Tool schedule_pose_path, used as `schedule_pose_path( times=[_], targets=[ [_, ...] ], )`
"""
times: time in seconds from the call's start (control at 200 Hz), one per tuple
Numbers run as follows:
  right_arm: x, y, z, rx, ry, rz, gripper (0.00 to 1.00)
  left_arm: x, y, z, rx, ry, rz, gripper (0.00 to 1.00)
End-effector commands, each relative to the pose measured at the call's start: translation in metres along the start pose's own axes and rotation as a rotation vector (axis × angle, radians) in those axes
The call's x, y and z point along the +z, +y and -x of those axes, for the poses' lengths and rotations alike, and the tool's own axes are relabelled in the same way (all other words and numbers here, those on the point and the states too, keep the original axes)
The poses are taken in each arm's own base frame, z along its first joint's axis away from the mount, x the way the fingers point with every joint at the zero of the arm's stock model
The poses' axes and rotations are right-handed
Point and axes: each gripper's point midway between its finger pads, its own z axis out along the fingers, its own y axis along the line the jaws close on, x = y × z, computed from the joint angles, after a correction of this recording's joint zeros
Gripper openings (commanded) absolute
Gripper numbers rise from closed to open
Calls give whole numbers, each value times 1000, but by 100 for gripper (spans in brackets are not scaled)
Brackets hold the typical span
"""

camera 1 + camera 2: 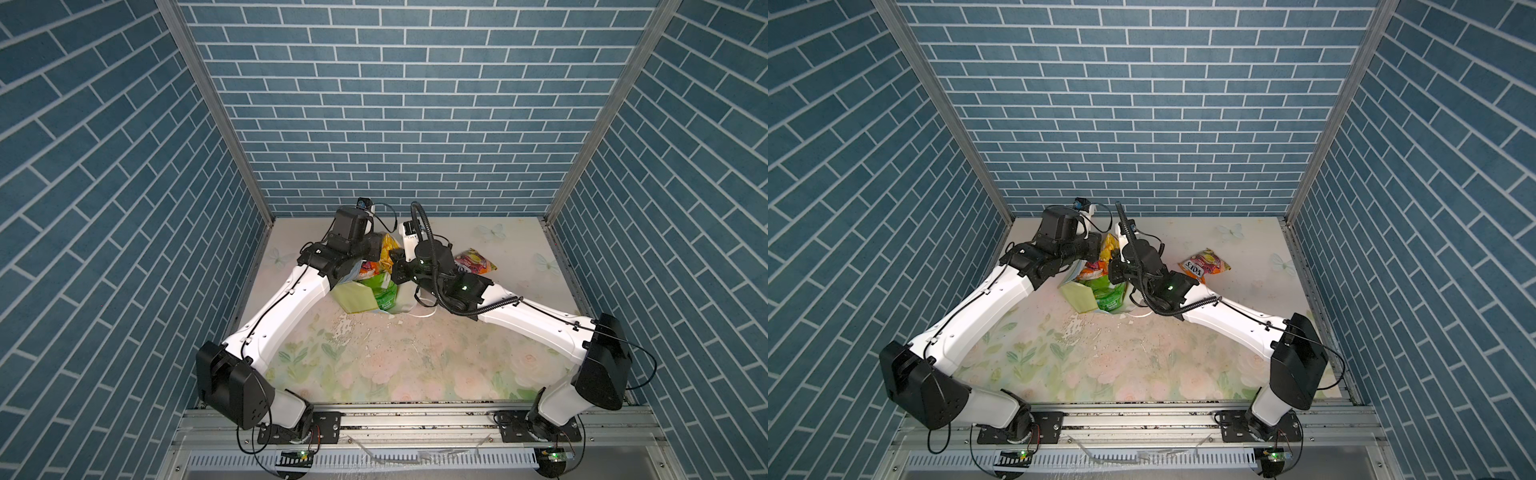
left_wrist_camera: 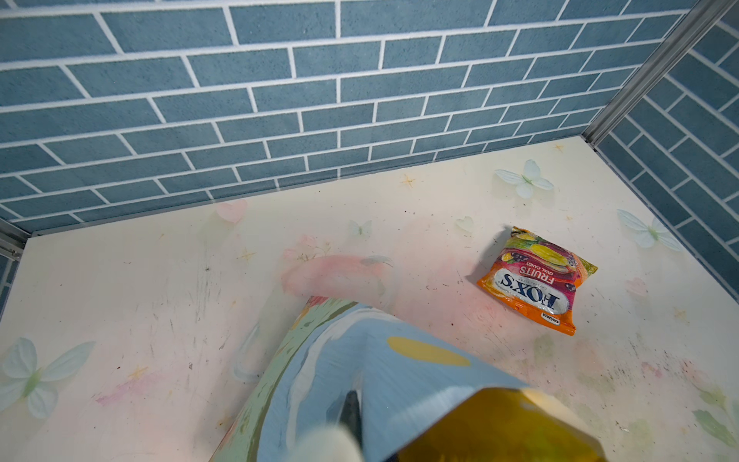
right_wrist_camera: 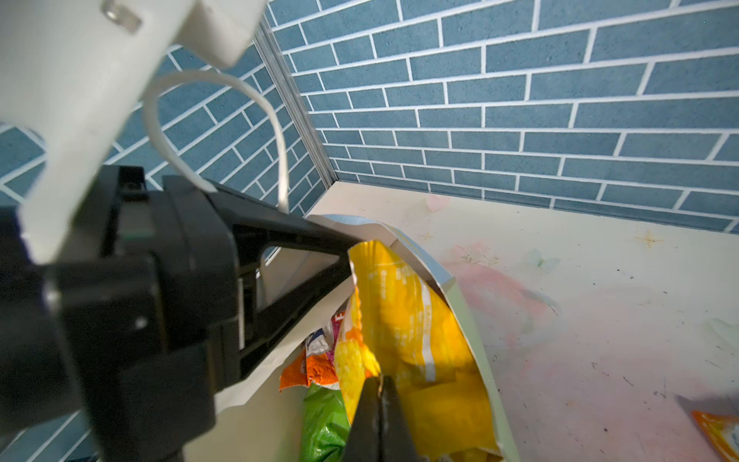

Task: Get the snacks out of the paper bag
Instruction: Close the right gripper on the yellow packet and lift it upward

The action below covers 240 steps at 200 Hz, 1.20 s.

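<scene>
- Ahead of the right gripper [image 3: 380,386]: yellow packet [image 3: 400,320] fills the paper bag [image 3: 468,320] mouth.
- Beside it: left gripper [image 3: 348,256] blocks the rim.
- Beyond: bare table [image 3: 600,320].

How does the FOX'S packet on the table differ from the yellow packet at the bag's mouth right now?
The FOX'S packet lies flat on the table, clear of the paper bag; the yellow packet stands upright in the bag's mouth. Nothing touches the FOX'S packet; the right hand is shut on the yellow packet. The FOX'S packet is orange and pink; the yellow packet is yellow with pale markings. Both are crinkly plastic packets.
</scene>
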Motion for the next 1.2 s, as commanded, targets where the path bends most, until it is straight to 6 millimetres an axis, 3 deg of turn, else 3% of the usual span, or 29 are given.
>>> schedule_pose_path(
  times=[0.0,0.295,0.63,1.195],
  targets=[
    [-14,3,14,42,-34,24,0,-8,1,23,-3,-72,18,0],
    [-23,-5,17,23,-53,4,0,-8,3,24,4,-71,30,0],
    [-32,7,32,35,-79,68,0,-1,1,21,8,-49,22,0],
    [-50,1,47,45,-115,44,0,-4,10,21,21,-54,69,0]
  ],
)
